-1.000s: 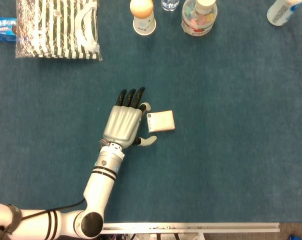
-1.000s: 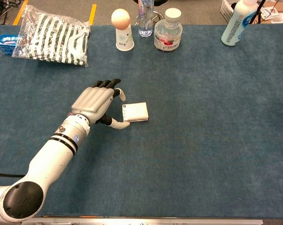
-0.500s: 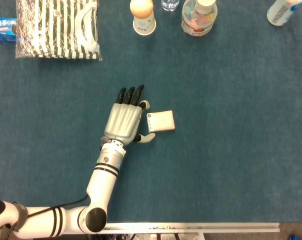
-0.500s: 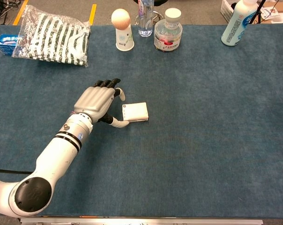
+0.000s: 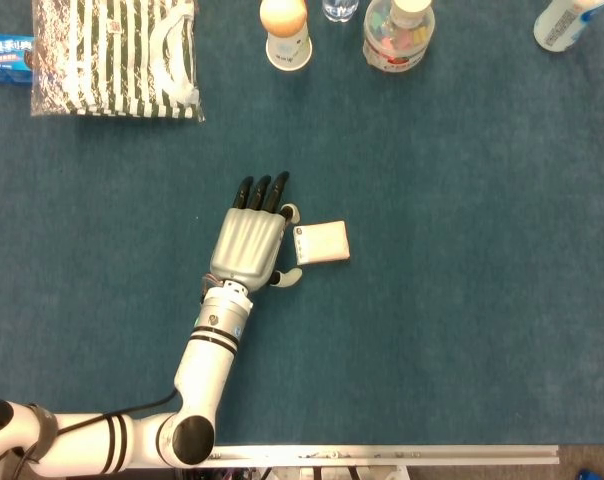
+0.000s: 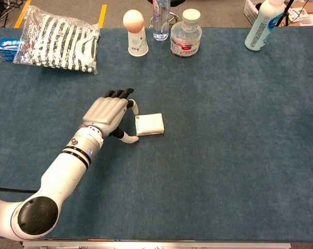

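- The small white flat rectangular box (image 5: 322, 243) lies flat on the blue felt-covered desk (image 5: 462, 300), a little left of the desk's middle, with nothing stacked on it.
- My left hand (image 5: 250, 245) sits just at the box's 9 o'clock, palm down, its dark-tipped fingers (image 5: 265, 190) pointing toward 12 o'clock and lying close together.
- The pale thumb tip pokes out at the box's 7 o'clock and one pale fingertip shows at its 10 o'clock corner. They are at the box's left edge, but I cannot tell whether they touch it.
- I read the fingers as released: nothing is in them, and the box rests on the desk on its own.
- My judgement: I am at the approach-and-set stage of a pinch on the box's left edge, with the grasp not made.
- The next move calls for closing thumb against finger across that short edge, squarely, since a flat box on felt may slide toward 3 o'clock if pushed.
- Farther out, at 12 o'clock from the box, a white paper cup with an egg-like ball on top (image 5: 285, 35) stands beside a clear lidded jar (image 5: 398, 35).
- At 10 o'clock lies a striped black-and-white plastic bag (image 5: 117, 55).
- My right hand shows in neither view.
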`<state>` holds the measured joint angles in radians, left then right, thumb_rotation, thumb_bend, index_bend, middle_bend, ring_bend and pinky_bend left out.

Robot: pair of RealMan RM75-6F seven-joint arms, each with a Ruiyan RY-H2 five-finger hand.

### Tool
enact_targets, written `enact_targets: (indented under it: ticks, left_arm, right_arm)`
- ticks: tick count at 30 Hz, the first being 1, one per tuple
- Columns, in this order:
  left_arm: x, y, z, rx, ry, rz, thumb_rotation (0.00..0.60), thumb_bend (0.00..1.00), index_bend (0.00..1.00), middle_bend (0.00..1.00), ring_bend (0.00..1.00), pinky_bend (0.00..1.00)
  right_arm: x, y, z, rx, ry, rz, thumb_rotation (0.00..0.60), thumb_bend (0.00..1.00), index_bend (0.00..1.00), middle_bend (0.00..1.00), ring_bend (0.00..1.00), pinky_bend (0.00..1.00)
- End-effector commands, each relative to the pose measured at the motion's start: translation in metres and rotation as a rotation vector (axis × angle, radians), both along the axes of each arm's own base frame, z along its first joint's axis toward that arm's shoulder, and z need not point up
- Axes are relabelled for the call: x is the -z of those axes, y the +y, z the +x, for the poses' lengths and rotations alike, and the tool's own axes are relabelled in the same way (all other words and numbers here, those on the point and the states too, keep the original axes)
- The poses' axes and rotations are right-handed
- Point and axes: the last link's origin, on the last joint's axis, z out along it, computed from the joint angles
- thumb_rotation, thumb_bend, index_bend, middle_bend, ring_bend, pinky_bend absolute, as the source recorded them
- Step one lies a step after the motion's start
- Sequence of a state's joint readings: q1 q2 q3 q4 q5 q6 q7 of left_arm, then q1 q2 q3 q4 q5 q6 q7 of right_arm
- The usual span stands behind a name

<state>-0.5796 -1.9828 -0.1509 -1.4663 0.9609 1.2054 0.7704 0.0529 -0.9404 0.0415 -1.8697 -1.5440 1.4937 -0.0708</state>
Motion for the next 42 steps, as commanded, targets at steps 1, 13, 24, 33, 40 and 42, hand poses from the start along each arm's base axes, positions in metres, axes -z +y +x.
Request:
enact_targets:
  ticks: [1, 13, 24, 33, 40, 42]
  left_arm:
    - [0.001, 0.000, 0.001, 0.000, -0.005, -0.003, 0.485, 0.14, 0.33, 0.00, 0.00, 0.00]
    - [0.004, 0.000, 0.007, -0.014, -0.042, -0.019, 0.435, 0.14, 0.33, 0.00, 0.00, 0.00]
    - [0.008, 0.002, 0.007, -0.020, -0.051, -0.014, 0.400, 0.14, 0.34, 0.00, 0.00, 0.00]
    - [0.009, 0.007, 0.006, -0.029, -0.064, 0.011, 0.402, 0.14, 0.41, 0.00, 0.00, 0.00]
    - [0.011, 0.007, 0.005, -0.028, -0.063, 0.016, 0.402, 0.14, 0.47, 0.00, 0.00, 0.00]
    - [0.011, 0.006, 0.005, -0.026, -0.063, 0.017, 0.402, 0.14, 0.50, 0.00, 0.00, 0.00]
  right_arm:
    - [0.000, 0.000, 0.000, 0.000, 0.000, 0.000, 0.600, 0.00, 0.35, 0.27, 0.04, 0.12]
    - [0.000, 0.000, 0.000, 0.000, 0.000, 0.000, 0.600, 0.00, 0.35, 0.27, 0.04, 0.12]
    - [0.000, 0.000, 0.000, 0.000, -0.001, 0.000, 0.600, 0.00, 0.36, 0.27, 0.04, 0.12]
    - [0.000, -0.001, -0.001, 0.002, 0.000, 0.003, 0.600, 0.00, 0.35, 0.27, 0.04, 0.12]
    - [0.001, -0.001, -0.001, 0.003, 0.001, 0.003, 0.600, 0.00, 0.35, 0.27, 0.04, 0.12]
    - [0.001, -0.001, -0.001, 0.003, 0.001, 0.003, 0.600, 0.00, 0.35, 0.27, 0.04, 0.12]
